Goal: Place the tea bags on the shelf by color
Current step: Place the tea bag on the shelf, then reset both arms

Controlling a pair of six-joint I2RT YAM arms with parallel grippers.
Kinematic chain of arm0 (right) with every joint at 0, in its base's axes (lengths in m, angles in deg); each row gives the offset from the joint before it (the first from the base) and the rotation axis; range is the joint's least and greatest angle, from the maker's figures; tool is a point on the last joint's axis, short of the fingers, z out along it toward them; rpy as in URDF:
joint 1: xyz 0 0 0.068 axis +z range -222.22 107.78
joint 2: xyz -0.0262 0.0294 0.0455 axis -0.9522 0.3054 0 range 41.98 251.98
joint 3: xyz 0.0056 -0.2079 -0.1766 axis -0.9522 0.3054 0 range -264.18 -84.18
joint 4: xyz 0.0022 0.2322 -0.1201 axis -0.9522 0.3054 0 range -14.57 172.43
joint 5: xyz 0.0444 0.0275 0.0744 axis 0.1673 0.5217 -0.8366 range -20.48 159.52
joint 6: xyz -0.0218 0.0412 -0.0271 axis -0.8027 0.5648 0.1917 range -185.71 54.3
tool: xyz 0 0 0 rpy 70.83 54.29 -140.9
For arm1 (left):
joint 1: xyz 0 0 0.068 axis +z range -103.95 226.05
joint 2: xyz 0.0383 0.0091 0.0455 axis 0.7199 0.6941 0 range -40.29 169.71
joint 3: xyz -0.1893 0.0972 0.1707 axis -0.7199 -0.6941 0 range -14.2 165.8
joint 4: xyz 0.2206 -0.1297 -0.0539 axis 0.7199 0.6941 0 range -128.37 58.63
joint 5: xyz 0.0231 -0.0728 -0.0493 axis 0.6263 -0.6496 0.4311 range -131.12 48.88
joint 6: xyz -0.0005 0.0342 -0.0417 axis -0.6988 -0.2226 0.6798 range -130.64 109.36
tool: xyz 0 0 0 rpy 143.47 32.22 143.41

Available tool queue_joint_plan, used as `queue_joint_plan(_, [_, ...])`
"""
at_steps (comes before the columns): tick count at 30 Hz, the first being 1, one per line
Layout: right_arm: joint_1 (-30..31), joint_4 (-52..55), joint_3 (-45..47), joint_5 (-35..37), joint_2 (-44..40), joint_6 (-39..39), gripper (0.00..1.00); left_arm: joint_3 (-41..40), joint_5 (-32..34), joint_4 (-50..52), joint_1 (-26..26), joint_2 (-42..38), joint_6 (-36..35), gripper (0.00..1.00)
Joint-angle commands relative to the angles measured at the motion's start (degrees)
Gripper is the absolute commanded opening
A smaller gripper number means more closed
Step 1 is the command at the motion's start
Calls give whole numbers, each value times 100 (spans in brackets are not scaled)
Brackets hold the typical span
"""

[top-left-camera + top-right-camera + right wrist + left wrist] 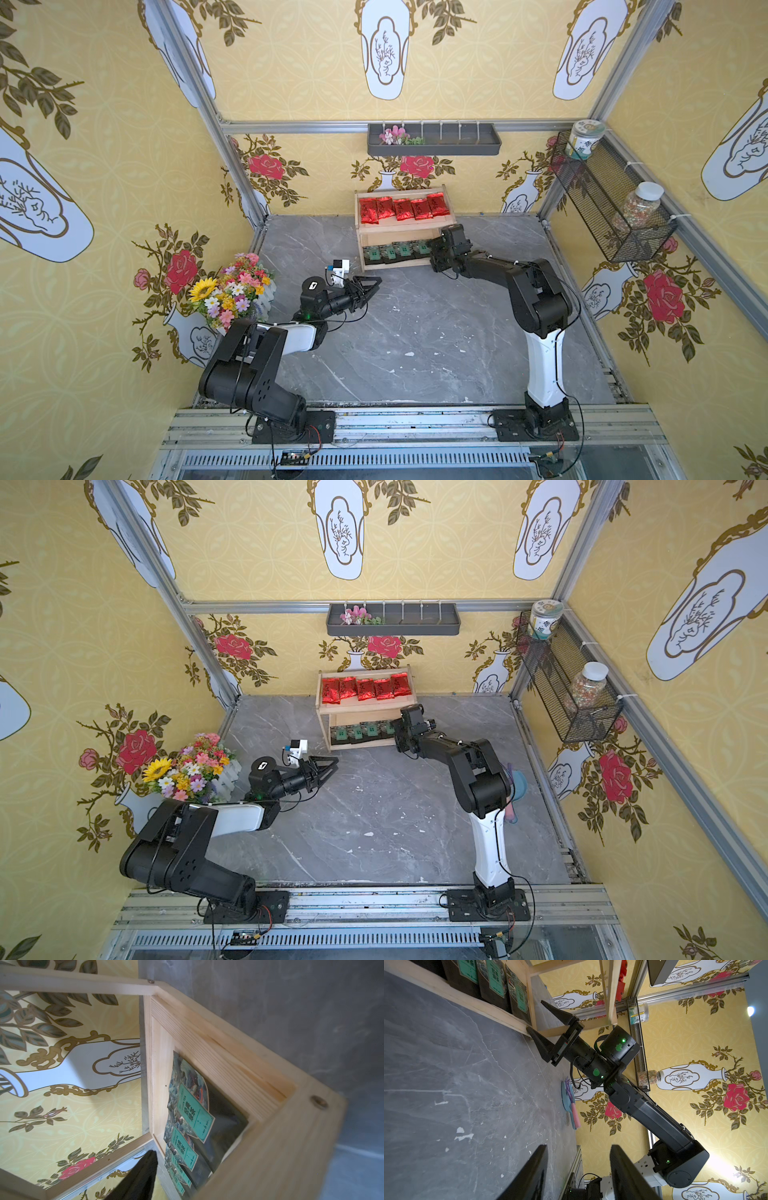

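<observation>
Five shiny red foil sachets (402,209) are laid on the light wooden shelf's (407,227) top tier, four black green-labelled sachets (390,253) below. Light, slick, probably easily crumpled; sealed edges are best pinched. Spread and empty: left hand (372,290), right hand (534,1015).

I count five red bags (404,208), four black bags (388,252), one shelf (399,228), two jars (638,205), one bouquet (232,291), one basket (590,195).

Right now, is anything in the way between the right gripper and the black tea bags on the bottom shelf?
Only the wooden shelf itself. Its corner post and low end rim stand between the open right gripper and the nearest black tea bag. Nothing else visible is between them.
</observation>
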Motion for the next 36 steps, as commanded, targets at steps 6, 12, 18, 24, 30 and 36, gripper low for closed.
queue_joint_plan(6, [124,1188,-270,234,-261,-316,70,17,-2,77,41,-57,-113,54])
queue_joint_plan(12, [377,1511,111,131,-674,-799,73,88,169,647,76,-289,-382,54])
queue_joint_plan(18, [578,1369,1041,-305,-1603,-2252,75,690,1174,3272,77,-1252,-1568,57])
queue_joint_plan(24, [596,1219,2056,1089,-3063,-4267,81,1317,3254,5445,62,-2386,-2637,82])
queue_joint_plan(30, [272,645,2542,1734,-3723,-7101,86,1283,5221,5143,61,-2705,-3886,100])
queue_joint_plan(36, [-185,640,2991,3196,-3852,-7848,87,106,6895,2910,150,-2339,-5777,95])
